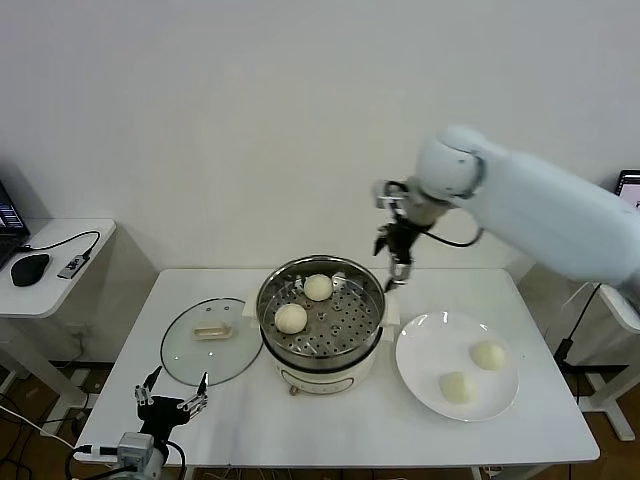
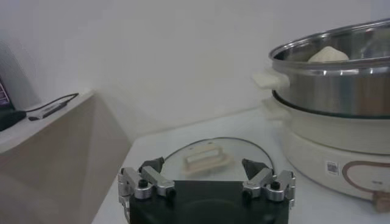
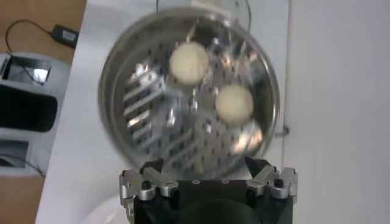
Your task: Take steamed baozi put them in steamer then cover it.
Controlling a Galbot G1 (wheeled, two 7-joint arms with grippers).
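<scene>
The steel steamer stands mid-table on its white base, with two steamed baozi on its perforated floor. Two more baozi lie on the white plate to its right. The glass cover lies flat on the table left of the steamer, cream handle up. My right gripper hangs open and empty above the steamer's far right rim; its wrist view looks down on the steamer and both buns. My left gripper waits open near the front left edge, facing the cover.
A side table with a mouse and cables stands off to the left. The left wrist view shows the steamer's wall and handle close on one side. Bare tabletop runs along the front edge.
</scene>
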